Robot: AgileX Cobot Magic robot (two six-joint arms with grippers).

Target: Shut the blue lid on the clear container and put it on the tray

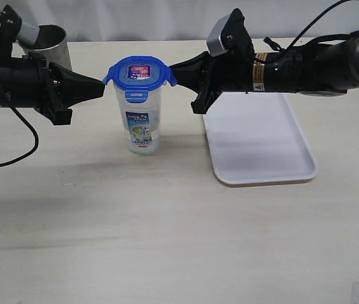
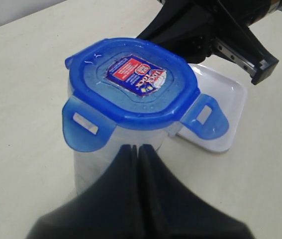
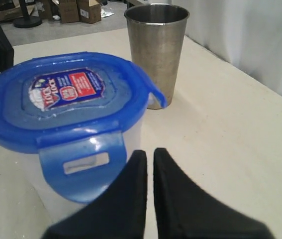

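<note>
Left end effector [image 1: 101, 88] and right end effector [image 1: 176, 66] both clenched on nothing, tips just beside opposite flaps up top. On the counter [image 1: 166, 240], the tray [image 1: 264, 179] lies to the right; the clear container [image 1: 142, 126] stands upright near its left edge, off it, blue lid [image 1: 140, 71] sitting on its mouth.

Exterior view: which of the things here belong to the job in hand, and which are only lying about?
Belong to the job:
- blue lid, sitting on the clear container
- white tray

Only lying about:
- steel cup
</note>
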